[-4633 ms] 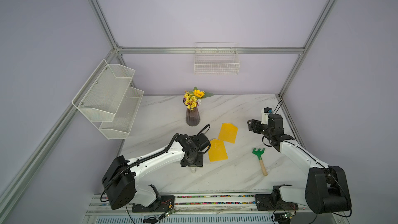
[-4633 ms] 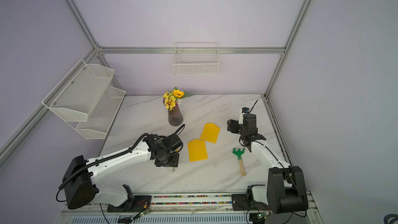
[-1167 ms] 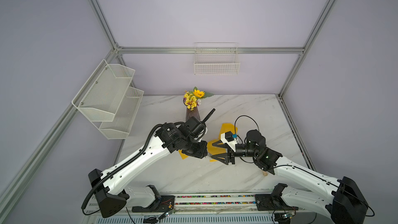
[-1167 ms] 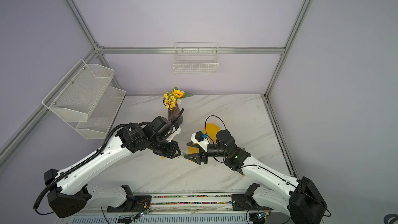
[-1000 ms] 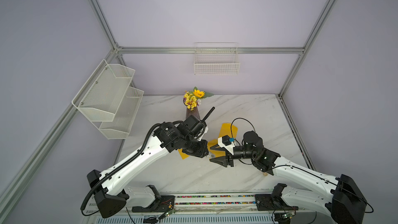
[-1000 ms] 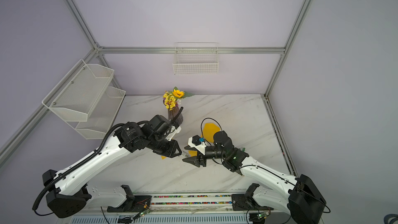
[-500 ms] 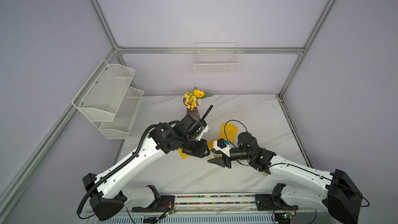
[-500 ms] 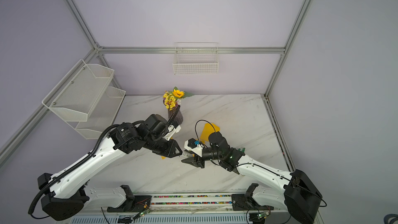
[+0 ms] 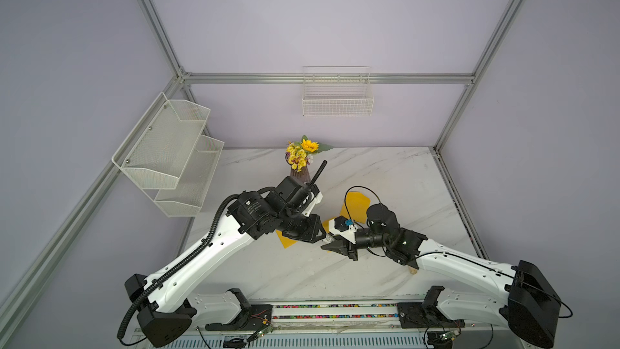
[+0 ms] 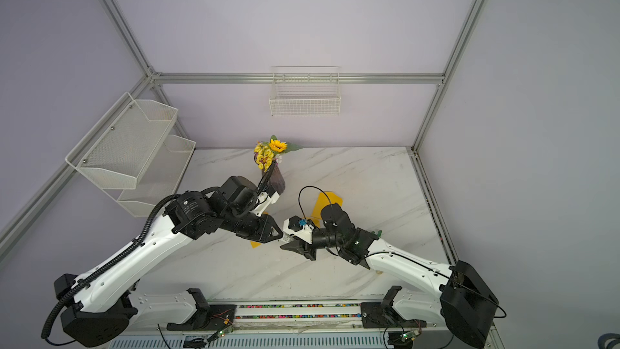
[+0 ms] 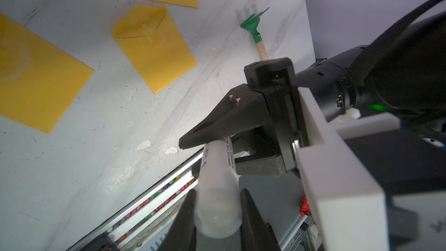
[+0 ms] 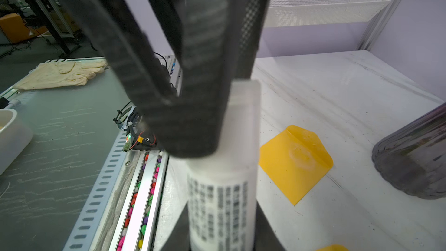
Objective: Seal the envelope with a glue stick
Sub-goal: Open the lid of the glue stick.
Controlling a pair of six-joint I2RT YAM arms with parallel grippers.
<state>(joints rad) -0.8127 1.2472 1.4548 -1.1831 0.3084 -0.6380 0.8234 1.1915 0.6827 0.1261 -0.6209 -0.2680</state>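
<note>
Left gripper (image 11: 217, 204) is pinching the cap end of the glue stick (image 11: 217, 165), one black finger on each side of that cloudy white cap. The right gripper (image 11: 212, 148) comes in nose to nose from the opposite way. It's clamped onto the other end, the part with the dark printed label, and the right wrist view shows that label sitting right between its fingers. So the stick is held at both ends, bridging the two grippers up in the air, not touching anything else.

Straight below them is the marble table (image 9: 385, 176). Three yellow envelopes (image 11: 154, 44) lie flat on it under and around the grippers, apart from each other, and at least one has its rounded flap folded out. Both arms cover a good part of them in both top views.

Further out past the right gripper, beside its arm, a green rake (image 11: 252, 24) with a wooden handle lies on the table. Just behind the left gripper's wrist stands a dark vase (image 10: 276, 179) with yellow flowers (image 9: 302, 154).

Well away from all that, a two-tier mesh rack (image 9: 167, 156) hangs on the wall out past the left arm. A wire basket (image 9: 337, 95) hangs on the back wall. A cream glove (image 12: 60, 73) lies on the grey bench beyond the table's front rail.
</note>
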